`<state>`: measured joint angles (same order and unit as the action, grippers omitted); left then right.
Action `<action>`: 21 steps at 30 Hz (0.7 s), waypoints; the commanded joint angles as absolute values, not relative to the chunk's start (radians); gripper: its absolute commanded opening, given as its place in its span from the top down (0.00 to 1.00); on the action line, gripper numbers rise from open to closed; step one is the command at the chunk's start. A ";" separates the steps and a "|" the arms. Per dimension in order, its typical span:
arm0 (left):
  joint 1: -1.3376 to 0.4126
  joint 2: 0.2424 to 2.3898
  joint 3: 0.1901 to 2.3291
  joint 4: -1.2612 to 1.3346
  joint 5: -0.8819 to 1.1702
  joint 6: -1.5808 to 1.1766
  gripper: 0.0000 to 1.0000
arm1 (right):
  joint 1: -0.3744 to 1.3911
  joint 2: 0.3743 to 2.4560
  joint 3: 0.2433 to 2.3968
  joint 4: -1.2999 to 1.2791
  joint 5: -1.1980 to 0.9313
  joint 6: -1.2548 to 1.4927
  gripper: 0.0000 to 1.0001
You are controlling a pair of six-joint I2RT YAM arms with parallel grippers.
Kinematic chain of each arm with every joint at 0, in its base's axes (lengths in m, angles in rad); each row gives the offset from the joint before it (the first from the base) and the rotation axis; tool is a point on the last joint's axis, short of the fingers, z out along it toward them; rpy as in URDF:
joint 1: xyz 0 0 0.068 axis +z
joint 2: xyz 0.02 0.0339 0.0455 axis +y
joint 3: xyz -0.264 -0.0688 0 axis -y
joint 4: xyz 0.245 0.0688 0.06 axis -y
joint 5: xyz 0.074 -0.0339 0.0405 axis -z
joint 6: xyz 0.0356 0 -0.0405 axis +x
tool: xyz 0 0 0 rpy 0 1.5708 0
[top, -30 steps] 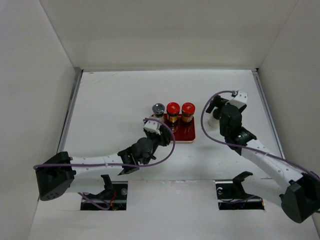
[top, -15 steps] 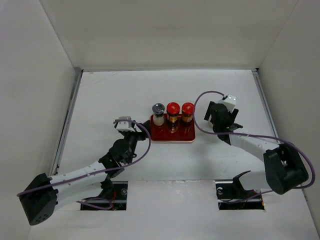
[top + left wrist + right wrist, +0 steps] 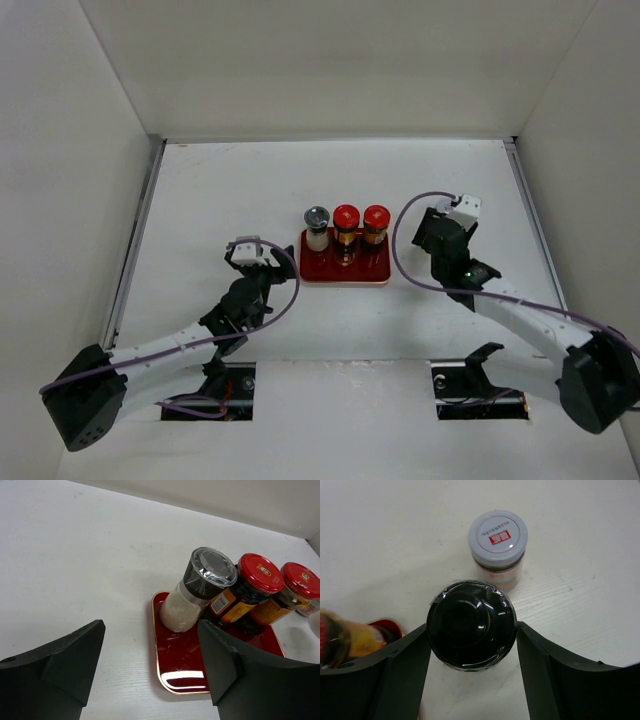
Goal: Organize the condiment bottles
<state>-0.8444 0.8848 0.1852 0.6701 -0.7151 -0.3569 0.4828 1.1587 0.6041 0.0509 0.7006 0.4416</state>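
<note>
A flat red tray (image 3: 345,266) carries a whitish shaker (image 3: 317,226) with a dark glossy top and two brown bottles with red caps (image 3: 346,222) (image 3: 376,222) in a row. My left gripper (image 3: 255,253) hangs left of the tray, open and empty; in its wrist view the left gripper (image 3: 150,665) faces the shaker (image 3: 192,600) and tray (image 3: 180,665). My right gripper (image 3: 440,235) stands right of the tray. In its wrist view the right gripper (image 3: 472,630) has both fingers against a second dark-topped shaker (image 3: 470,622), upright on the table.
A small jar with a pale grey lid and a red mark (image 3: 497,542) stands just beyond the gripped shaker. White walls (image 3: 80,200) enclose the table on three sides. A brown bottle (image 3: 340,635) shows blurred at the right wrist view's left edge.
My left gripper opened and drew back to the left, away from the tray. My right gripper's fingers closed in on the shaker beside the tray.
</note>
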 commanded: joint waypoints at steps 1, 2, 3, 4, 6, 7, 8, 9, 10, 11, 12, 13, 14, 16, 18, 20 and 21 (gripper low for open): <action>-0.829 0.877 0.184 0.729 -0.719 -0.371 0.26 | 0.568 1.017 0.611 0.065 0.784 0.451 0.41; -0.828 0.874 0.181 0.733 -0.721 -0.371 0.25 | 0.600 0.993 0.606 0.048 0.788 0.453 0.41; -0.828 0.873 0.178 0.733 -0.724 -0.376 0.25 | 0.635 0.971 0.603 0.032 0.793 0.453 0.41; -0.825 0.873 0.178 0.733 -0.724 -0.380 0.24 | 0.672 0.956 0.603 0.020 0.802 0.454 0.41; -0.814 0.873 0.181 0.729 -0.729 -0.390 0.23 | 0.744 0.943 0.610 0.003 0.837 0.462 0.42; -0.814 0.873 0.179 0.727 -0.729 -0.393 0.22 | 0.781 0.946 0.618 -0.001 0.850 0.465 0.42; -0.814 0.870 0.173 0.733 -0.729 -0.397 0.22 | 0.818 0.959 0.629 -0.005 0.859 0.465 0.42; -0.812 0.870 0.170 0.733 -0.729 -0.402 0.21 | 0.850 0.975 0.643 -0.005 0.865 0.465 0.42; -0.805 0.870 0.170 0.732 -0.729 -0.405 0.20 | 0.879 0.994 0.653 0.005 0.868 0.466 0.42; -0.794 0.870 0.175 0.724 -0.729 -0.405 0.20 | 0.906 1.017 0.667 0.012 0.864 0.475 0.42; -0.786 0.867 0.176 0.723 -0.723 -0.405 0.19 | 0.935 1.047 0.682 0.024 0.859 0.486 0.42; -0.785 0.861 0.170 0.723 -0.721 -0.408 0.18 | 0.964 1.083 0.701 0.038 0.854 0.492 0.42; -0.785 0.851 0.166 0.723 -0.726 -0.410 0.18 | 0.993 1.121 0.722 0.057 0.851 0.489 0.42; -0.774 0.844 0.158 0.721 -0.729 -0.413 0.15 | 1.044 1.192 0.762 0.107 0.854 0.473 0.41; -0.759 0.838 0.152 0.721 -0.719 -0.414 0.14 | 1.068 1.262 0.794 0.194 0.839 0.447 0.41; -0.759 0.830 0.141 0.721 -0.719 -0.425 0.12 | 1.081 1.331 0.827 0.262 0.804 0.405 0.41; -0.755 0.827 0.140 0.721 -0.719 -0.426 0.11 | 1.091 1.368 0.847 0.291 0.801 0.384 0.41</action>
